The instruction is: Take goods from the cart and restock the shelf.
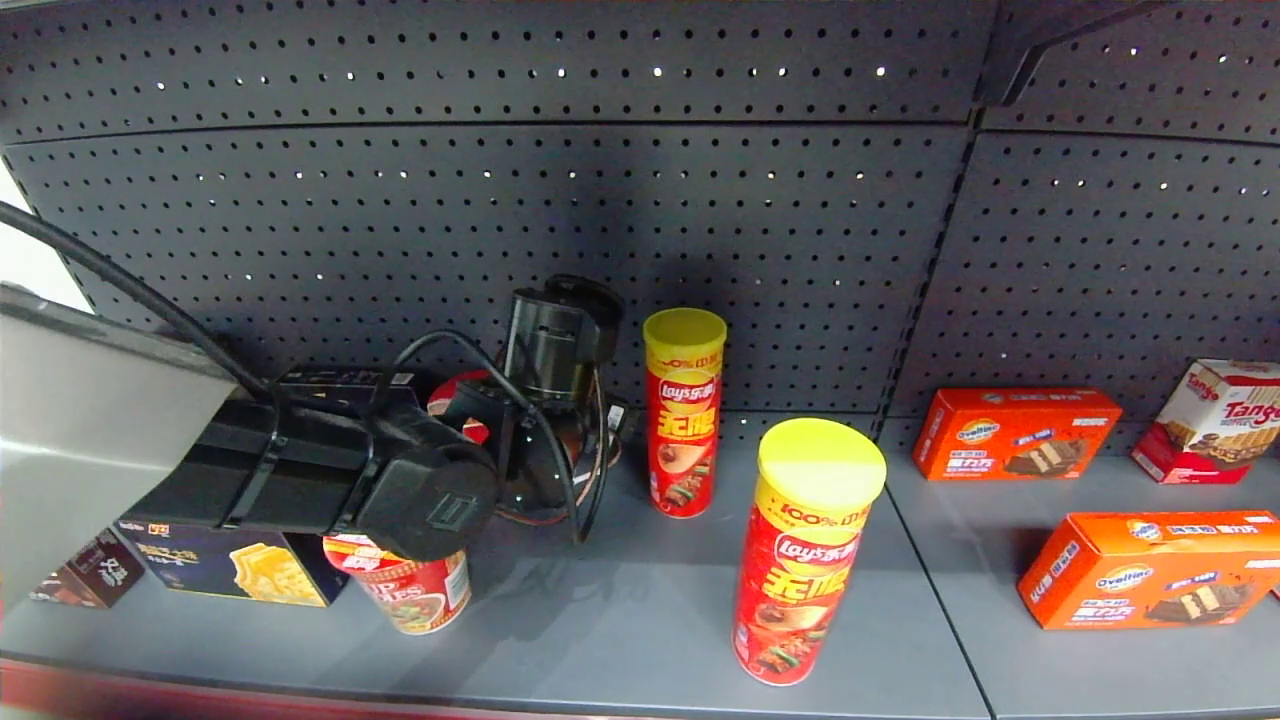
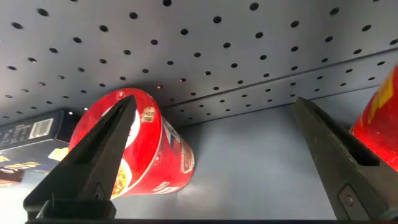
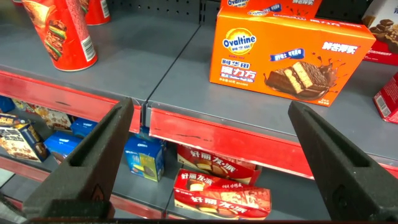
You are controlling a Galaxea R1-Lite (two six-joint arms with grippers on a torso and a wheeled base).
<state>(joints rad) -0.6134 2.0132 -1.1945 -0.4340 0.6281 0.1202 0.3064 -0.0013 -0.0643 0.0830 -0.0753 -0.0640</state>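
My left arm is over the grey shelf, close to the pegboard back wall. In the left wrist view my left gripper is open. A red cup noodle stands upright near the back wall, just past one finger and not between the two. In the head view that cup is mostly hidden behind the arm. My right gripper is open and holds nothing, in front of the shelf's red front edge.
Two red chip cans with yellow lids stand mid-shelf. A second cup noodle and a dark box sit under the arm. Orange boxes lie at right. Lower shelves hold packets.
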